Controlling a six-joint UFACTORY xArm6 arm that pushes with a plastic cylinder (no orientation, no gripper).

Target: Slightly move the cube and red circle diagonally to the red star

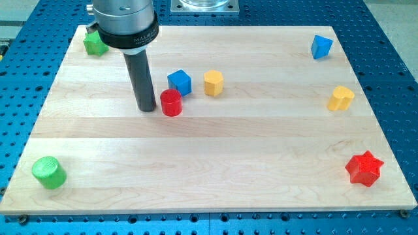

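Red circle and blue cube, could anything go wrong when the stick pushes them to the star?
Maybe. My tip sits just to the view's left of the red circle, while the red star is far off at the bottom right. A sideways push could slide the circle past the blue cube and leave it behind. The cube could also bump the yellow hexagon close on its right.

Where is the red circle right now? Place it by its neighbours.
The red circle sits left of the board's centre, touching the blue cube at its upper right, with my tip just to its left.
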